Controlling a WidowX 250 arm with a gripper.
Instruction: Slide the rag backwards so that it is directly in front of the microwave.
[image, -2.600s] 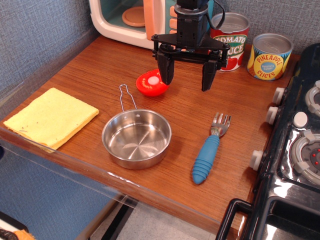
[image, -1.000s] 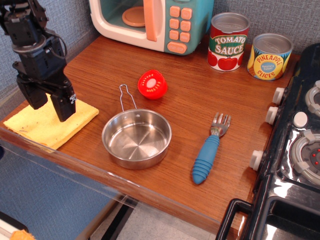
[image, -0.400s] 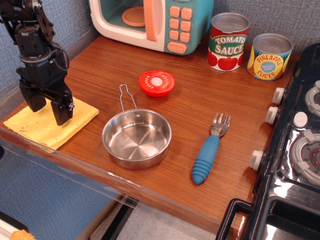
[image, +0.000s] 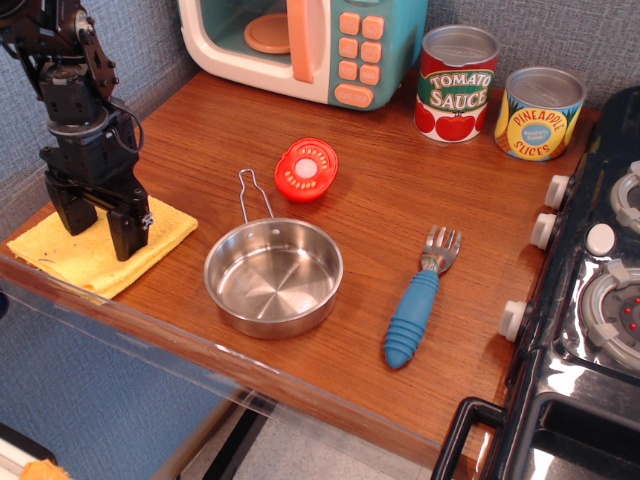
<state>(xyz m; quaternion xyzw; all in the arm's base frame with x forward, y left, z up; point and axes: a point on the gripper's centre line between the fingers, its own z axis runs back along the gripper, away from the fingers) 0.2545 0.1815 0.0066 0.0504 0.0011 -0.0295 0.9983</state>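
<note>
The pale yellow rag (image: 60, 258) lies flat at the front left corner of the wooden counter. My gripper (image: 98, 226) is open, its two black fingers pointing down onto the middle of the rag, one on each side of a strip of cloth. It hides much of the rag. The toy microwave (image: 300, 45), white-cream with a teal front and a peach handle, stands at the back of the counter, far from the rag.
A steel pan (image: 272, 275) sits right of the rag. A red tomato slice (image: 306, 170) lies behind the pan. A blue-handled fork (image: 418, 300), a tomato sauce can (image: 456, 82) and a pineapple can (image: 538, 112) are on the right. A toy stove (image: 600, 300) borders the right edge.
My gripper went from the tomato slice by the microwave to the rag at the front left and came down onto it. The tomato slice shifted and tilted.
</note>
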